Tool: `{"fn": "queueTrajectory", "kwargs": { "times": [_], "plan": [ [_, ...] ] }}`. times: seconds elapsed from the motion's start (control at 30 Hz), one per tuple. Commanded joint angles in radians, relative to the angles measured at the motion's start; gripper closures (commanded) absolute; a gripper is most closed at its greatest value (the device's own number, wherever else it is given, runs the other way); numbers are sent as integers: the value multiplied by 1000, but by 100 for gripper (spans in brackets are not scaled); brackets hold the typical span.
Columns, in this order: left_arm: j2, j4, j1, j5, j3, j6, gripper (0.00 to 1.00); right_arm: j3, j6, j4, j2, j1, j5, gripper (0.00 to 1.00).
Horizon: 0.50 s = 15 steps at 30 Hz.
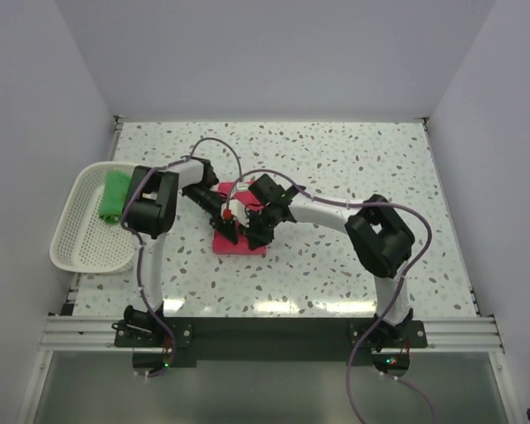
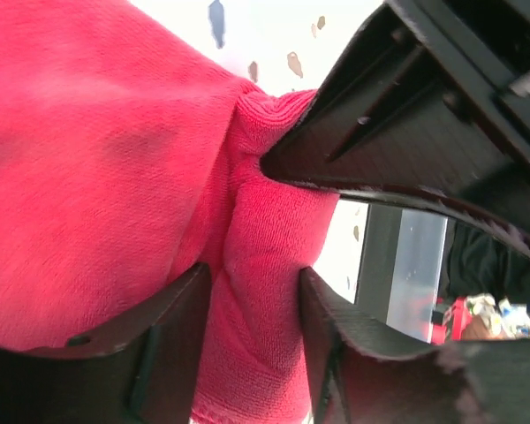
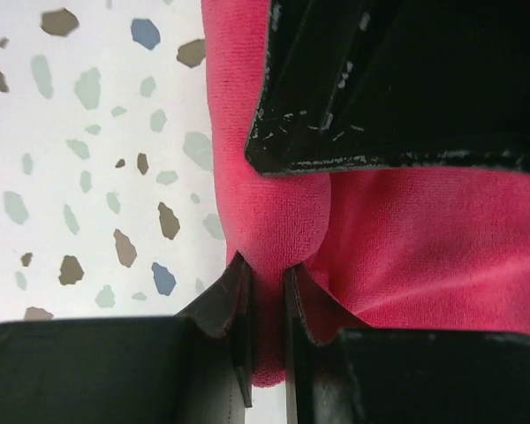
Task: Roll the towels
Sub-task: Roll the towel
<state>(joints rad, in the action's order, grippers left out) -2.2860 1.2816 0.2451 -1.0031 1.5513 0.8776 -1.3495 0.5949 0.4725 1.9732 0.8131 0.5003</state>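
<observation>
The pink-red towel (image 1: 240, 246) lies on the speckled table, with both grippers meeting over it. My right gripper (image 1: 253, 228) (image 3: 265, 274) is shut tight on a thin pinched fold at the edge of the pink-red towel (image 3: 424, 238). My left gripper (image 1: 230, 231) (image 2: 253, 283) has its jaws apart, and a thick, loose fold of the pink-red towel (image 2: 115, 159) lies between them. Each wrist view shows the other gripper's black finger pressing against the cloth. A rolled green towel (image 1: 115, 196) rests in the basket.
The white mesh basket (image 1: 66, 256) sits at the table's left edge, beside the left arm. White walls close in the back and both sides. A metal rail (image 1: 274, 334) runs along the near edge by the arm bases.
</observation>
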Motion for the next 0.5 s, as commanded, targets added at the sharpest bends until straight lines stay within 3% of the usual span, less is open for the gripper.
{"fn": "queueTrajectory", "kwargs": {
  "times": [0.0, 0.33, 0.47],
  "plan": [
    [16, -170, -75, 90, 19, 75, 45, -39, 17, 219, 139, -14, 185, 100],
    [20, -33, -277, 49, 268, 97, 43, -213, 20, 429, 262, -72, 279, 100],
    [127, -24, -357, 23, 300, 115, 43, -287, -10, 498, 317, -72, 302, 100]
  ]
}}
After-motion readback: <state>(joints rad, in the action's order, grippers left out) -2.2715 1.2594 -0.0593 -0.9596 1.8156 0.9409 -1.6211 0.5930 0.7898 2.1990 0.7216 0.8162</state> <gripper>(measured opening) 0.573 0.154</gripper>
